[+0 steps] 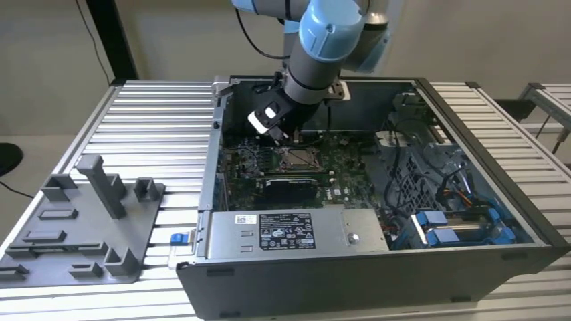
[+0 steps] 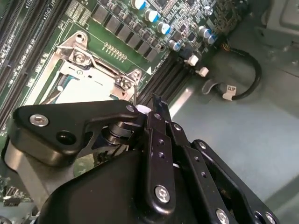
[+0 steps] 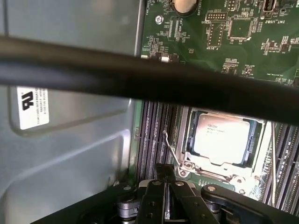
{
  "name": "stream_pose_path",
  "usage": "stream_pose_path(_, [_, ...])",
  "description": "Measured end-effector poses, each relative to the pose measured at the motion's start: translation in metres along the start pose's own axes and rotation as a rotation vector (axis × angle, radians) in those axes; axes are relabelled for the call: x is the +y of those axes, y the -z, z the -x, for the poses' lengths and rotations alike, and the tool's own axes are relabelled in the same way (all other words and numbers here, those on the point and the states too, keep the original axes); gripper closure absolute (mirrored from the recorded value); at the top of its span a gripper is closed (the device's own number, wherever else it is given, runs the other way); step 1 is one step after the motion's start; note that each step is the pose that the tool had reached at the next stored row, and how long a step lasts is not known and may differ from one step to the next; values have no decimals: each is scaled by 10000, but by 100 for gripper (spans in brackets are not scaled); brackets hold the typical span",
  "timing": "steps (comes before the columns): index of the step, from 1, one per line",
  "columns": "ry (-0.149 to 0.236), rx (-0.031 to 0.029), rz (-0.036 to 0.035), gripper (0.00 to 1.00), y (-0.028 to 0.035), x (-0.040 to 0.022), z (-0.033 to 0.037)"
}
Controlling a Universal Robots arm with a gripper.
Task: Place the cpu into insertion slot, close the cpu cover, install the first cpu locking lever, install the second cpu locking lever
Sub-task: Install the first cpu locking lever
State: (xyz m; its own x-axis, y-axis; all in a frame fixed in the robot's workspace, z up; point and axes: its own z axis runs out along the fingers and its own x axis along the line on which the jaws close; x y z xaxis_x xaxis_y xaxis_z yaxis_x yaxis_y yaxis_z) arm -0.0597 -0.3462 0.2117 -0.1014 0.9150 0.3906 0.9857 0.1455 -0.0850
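The cpu [image 3: 219, 137] sat in the insertion slot [image 3: 189, 144], just ahead of the fingers [image 3: 156, 196], which looked pressed together and gripped nothing. In the second wrist view the fingers themselves hid half of it. In the first wrist view a blurred black cable [image 3: 140, 77] crossed the board. The open case [image 1: 499, 221] stood on a ribbed metal counter [image 1: 152, 127], with a pale wall [image 1: 178, 33] behind.

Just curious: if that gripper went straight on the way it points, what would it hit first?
Probably the thin wire locking lever rising beside the cpu, right ahead of the gripper in the first wrist view. Depth is unclear, so it could be the circuit board.
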Motion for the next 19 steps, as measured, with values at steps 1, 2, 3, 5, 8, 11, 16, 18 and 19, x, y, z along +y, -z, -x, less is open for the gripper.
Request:
stream_pose_path(1, [-1,0,0,100,0,-1,4])
stream_pose_path(2, [-1,0,1,100,-3,0,7])
stream_pose_path(3, [-1,2,2,100,-8,0,9])
stream_pose_path(5, [0,1,3,100,-24,2,17])
stream_pose_path(8, [4,0,9,100,-56,5,30])
stream_pose_path(11, [5,0,11,100,-77,7,40])
stream_pose_path(16, [4,8,12,100,-90,8,45])
stream_pose_path(18, [5,11,14,100,-96,8,47])
stream_pose_path(19, [5,10,13,100,-98,8,48])
